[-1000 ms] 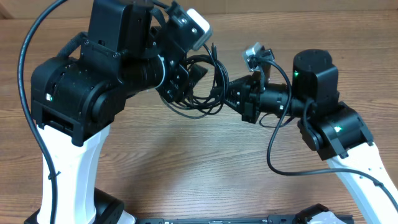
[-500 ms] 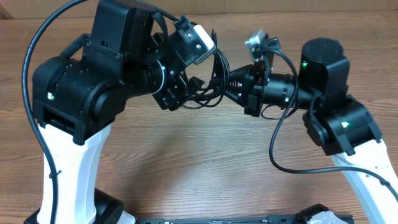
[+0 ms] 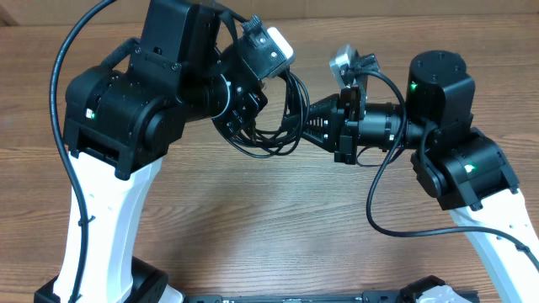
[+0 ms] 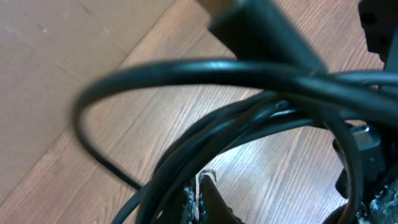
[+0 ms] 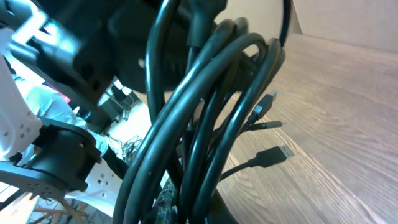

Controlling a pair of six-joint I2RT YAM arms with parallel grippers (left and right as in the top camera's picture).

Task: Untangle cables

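Here, above the wooden table (image 3: 253, 227), the cables (image 3: 285, 145) hung as a loop between both arms, its long axis running near to far. The right gripper (image 3: 313, 126) pinched the strands. The left gripper (image 3: 246, 111) was pressed together, its hold hidden by blurred cords.

Prob. a robotics lab: wood-grain desk (image 3: 253, 223) w/ left arm (image 3: 126, 126) & right arm (image 3: 459, 168); clutter (image 5: 121, 99) in bkgd.
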